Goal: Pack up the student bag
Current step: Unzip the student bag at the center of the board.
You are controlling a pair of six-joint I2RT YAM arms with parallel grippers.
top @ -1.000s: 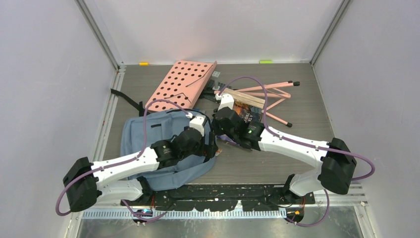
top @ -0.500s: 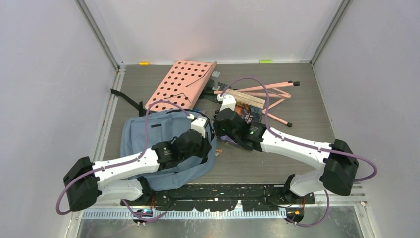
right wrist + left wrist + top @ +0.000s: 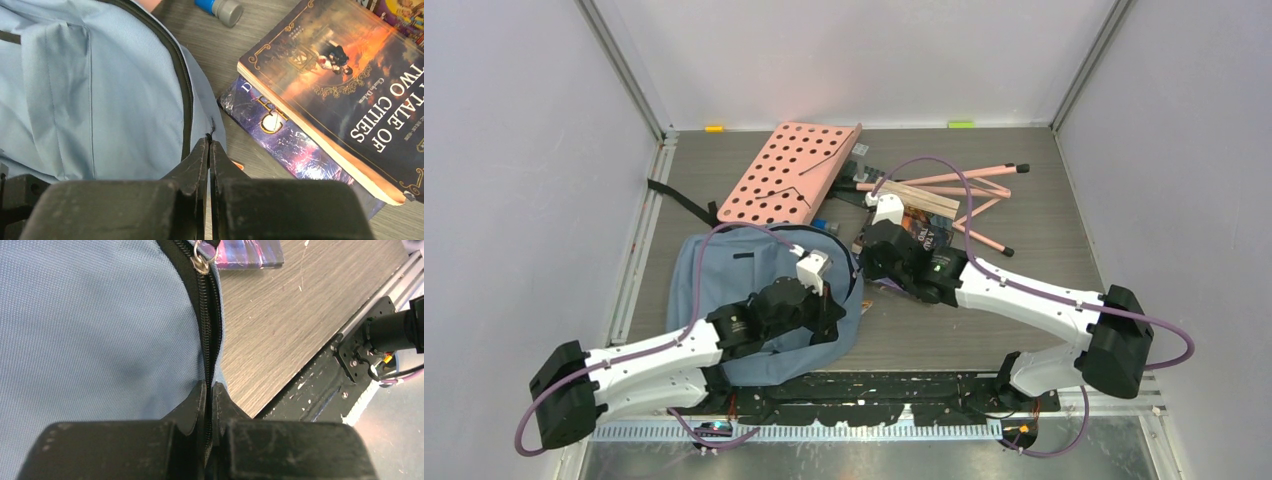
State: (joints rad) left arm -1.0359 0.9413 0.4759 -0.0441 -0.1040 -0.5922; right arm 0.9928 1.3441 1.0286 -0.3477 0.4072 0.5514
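The student bag (image 3: 714,275), blue-grey with black zipper trim, lies flat on the left of the table. My left gripper (image 3: 829,302) is at its right edge, shut on the black zipper track (image 3: 210,315). In the left wrist view the jaws (image 3: 210,387) pinch that track, and a metal zipper pull (image 3: 201,262) lies further along it. My right gripper (image 3: 862,262) is at the bag's upper right edge. Its jaws (image 3: 209,142) are shut on the rim of the blue fabric (image 3: 100,100), where a black thread sticks out.
Two books (image 3: 340,90) (image 3: 290,145) lie stacked just right of the bag, with a blue glue stick (image 3: 220,7) beyond. A pink perforated board (image 3: 789,172) leans behind the bag. Pink rods and wooden slats (image 3: 974,190) lie at the back right. A black base rail (image 3: 350,365) runs along the near edge.
My left gripper has shut on the bag's zipper edge, and the left arm has drawn back toward the near left. The right gripper has stayed shut and hardly moved.
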